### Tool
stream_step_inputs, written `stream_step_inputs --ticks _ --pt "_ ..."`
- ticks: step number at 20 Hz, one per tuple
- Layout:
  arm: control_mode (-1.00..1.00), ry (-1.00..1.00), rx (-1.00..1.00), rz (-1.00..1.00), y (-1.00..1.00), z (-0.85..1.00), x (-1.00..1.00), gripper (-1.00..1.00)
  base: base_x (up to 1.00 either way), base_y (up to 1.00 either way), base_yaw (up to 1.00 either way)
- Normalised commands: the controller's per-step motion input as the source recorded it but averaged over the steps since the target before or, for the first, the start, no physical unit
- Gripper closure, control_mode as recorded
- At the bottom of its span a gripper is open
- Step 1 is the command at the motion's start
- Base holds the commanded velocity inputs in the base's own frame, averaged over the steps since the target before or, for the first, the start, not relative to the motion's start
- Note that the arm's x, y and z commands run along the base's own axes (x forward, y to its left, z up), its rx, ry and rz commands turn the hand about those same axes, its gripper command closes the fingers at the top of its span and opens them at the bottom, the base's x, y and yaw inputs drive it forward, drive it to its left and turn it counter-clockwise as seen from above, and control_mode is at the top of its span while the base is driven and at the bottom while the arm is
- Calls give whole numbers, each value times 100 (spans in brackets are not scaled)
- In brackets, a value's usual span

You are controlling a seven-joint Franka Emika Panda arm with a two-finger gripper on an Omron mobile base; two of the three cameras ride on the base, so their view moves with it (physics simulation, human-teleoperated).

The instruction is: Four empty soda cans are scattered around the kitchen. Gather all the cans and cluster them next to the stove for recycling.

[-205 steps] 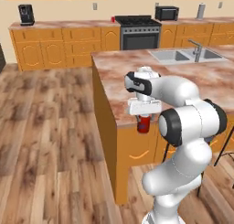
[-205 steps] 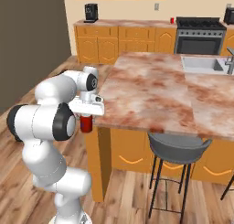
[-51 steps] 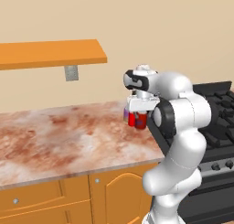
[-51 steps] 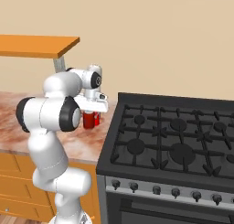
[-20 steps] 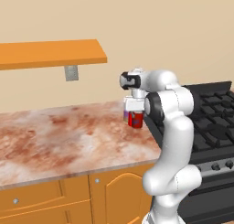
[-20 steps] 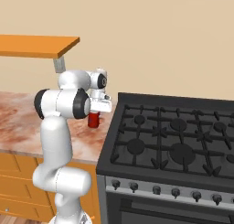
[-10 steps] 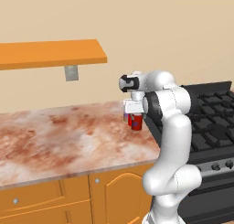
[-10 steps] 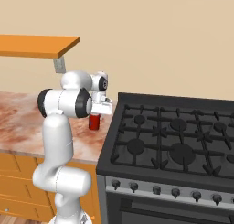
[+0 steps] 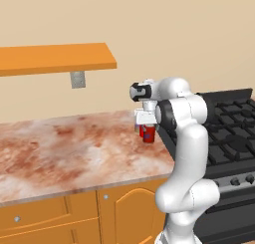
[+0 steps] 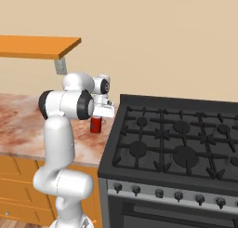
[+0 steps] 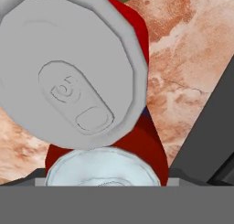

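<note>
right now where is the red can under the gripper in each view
left base view: the red can is at centre, under the gripper, on the marble counter beside the stove.
right base view: left of centre, against the stove's left edge.
hand view: very close, grey top facing the camera.
shared landmark: the stove's dark edge against the counter.

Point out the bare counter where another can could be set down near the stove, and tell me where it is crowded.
Bare: the marble counter left of the cans, from its front edge back to the wall under the orange shelf. Crowded: the strip against the stove, where the red can under the gripper stands close to other cans.
</note>
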Motion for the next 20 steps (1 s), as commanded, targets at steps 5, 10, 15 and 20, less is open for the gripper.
stream_step_inputs --ticks 5,10,15,20 --pt "-100 0 0 0 0 -10 0 100 0 0 0" --pt "-100 0 0 0 0 0 0 100 0 0 0" --pt "-100 0 0 0 0 0 0 100 0 0 0" --pt "-100 0 0 0 0 0 0 -100 0 0 0"
